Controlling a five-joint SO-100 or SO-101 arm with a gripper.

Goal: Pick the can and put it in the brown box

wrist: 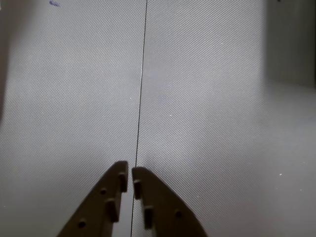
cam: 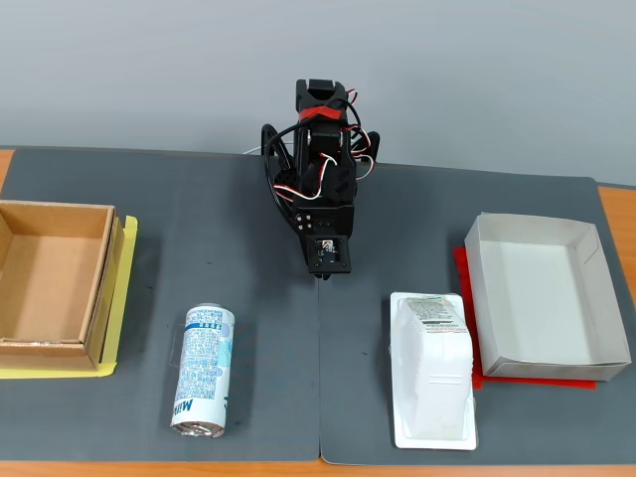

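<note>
Dark grey mat on the tabletop [cam: 248, 209], my end effector [wrist: 130, 173] closed on nothing over its centre seam.

In the fixed view the can [cam: 203, 370] lies on its side, forward and left of my end effector; the brown box [cam: 45, 343] sits empty farther left. The white tray [cam: 576, 363] right holds nothing. I judge the can may roll if my fingers nudge it off-centre.

Plain grey wall [cam: 477, 79] behind. Dark grey mat [cam: 219, 229], centre seam, covers a wooden table [cam: 616, 204]. Lighting even.
</note>
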